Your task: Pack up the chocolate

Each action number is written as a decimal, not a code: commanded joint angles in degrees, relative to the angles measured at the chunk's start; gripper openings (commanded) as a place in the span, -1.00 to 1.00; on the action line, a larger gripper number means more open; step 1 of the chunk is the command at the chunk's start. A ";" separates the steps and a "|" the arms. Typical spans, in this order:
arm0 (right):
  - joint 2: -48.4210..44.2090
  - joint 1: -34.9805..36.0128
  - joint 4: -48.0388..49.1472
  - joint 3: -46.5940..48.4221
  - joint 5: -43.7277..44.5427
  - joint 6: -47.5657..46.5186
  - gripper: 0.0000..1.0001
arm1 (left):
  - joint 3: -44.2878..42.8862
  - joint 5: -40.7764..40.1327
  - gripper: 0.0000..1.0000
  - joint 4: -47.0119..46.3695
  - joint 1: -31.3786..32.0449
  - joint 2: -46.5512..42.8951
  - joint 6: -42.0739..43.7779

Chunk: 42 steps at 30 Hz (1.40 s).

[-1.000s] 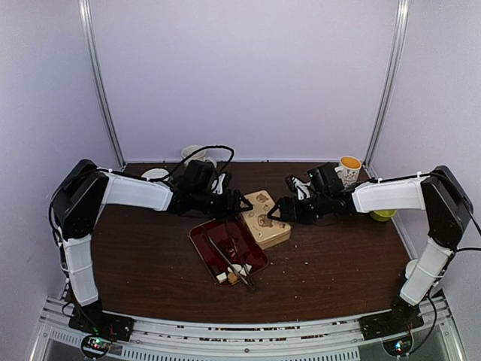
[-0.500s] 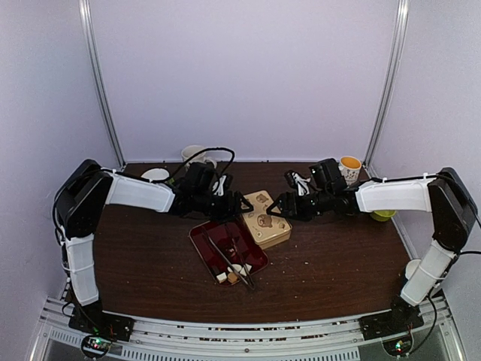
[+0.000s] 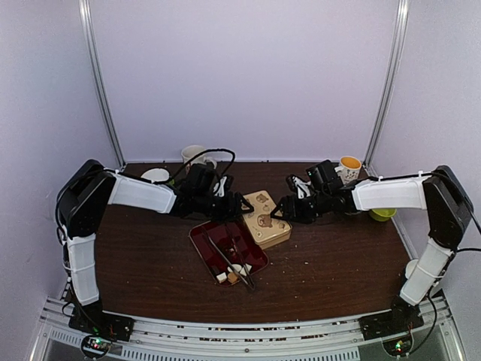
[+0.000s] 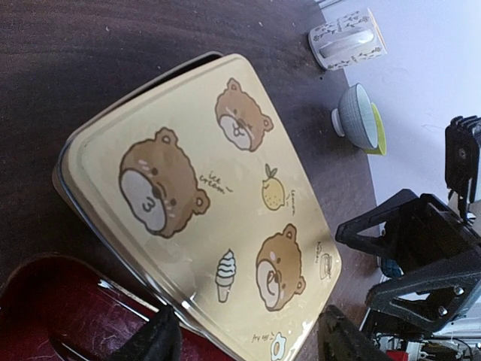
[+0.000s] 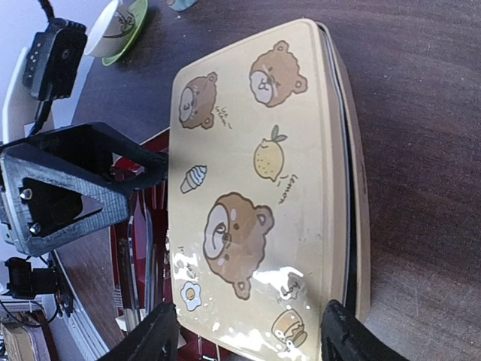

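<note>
**Both grippers at the tin, lid not off yet**

L fingers: spread apart, with the near corner of the tin showing between the tips. One tip sits right by the rim, but can't tell if it touches. Nothing held.

R fingers: same story, spread w/ the tin's other end between them. No clear grip, and contact can't be told.

So the L gripper is at the tin's left edge and the R gripper at its right edge, facing each other across it. Prob. set up so one steadies the tin while the other lifts the lid. The lid is on, bears up, and looks a bit skewed along one side.

Chocolate: a few small pale & brown cubes on the near side of the tin, at the far-from-tin end of the red tray, well apart from both grippers. The tray butts the tin's near-left side. Tongs lie in the tray btwn tin and chocolate.

Judging by this, the tin has to be opened first; the packing itself isn't begun.
</note>
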<state>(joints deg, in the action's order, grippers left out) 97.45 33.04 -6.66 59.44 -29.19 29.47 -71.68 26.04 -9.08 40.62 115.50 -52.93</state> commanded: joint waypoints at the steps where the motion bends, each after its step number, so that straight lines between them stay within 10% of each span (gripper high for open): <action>1: 1.49 0.19 -1.68 2.02 3.14 -1.09 0.30 | 0.14 0.91 0.30 -2.65 0.25 0.94 -0.68; 17: 4.54 0.36 -0.75 2.44 0.81 -0.74 0.17 | 0.22 -0.23 0.30 -2.31 0.87 2.85 -1.68; 42: -0.31 0.18 22.36 -4.43 -11.57 14.52 -0.31 | 3.93 0.53 -0.33 -3.46 0.96 -5.39 0.00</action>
<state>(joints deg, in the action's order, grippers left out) 101.65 32.75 9.26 55.57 -38.06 41.65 -68.90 26.55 -9.41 41.01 113.93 -54.68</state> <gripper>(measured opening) 0.364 0.335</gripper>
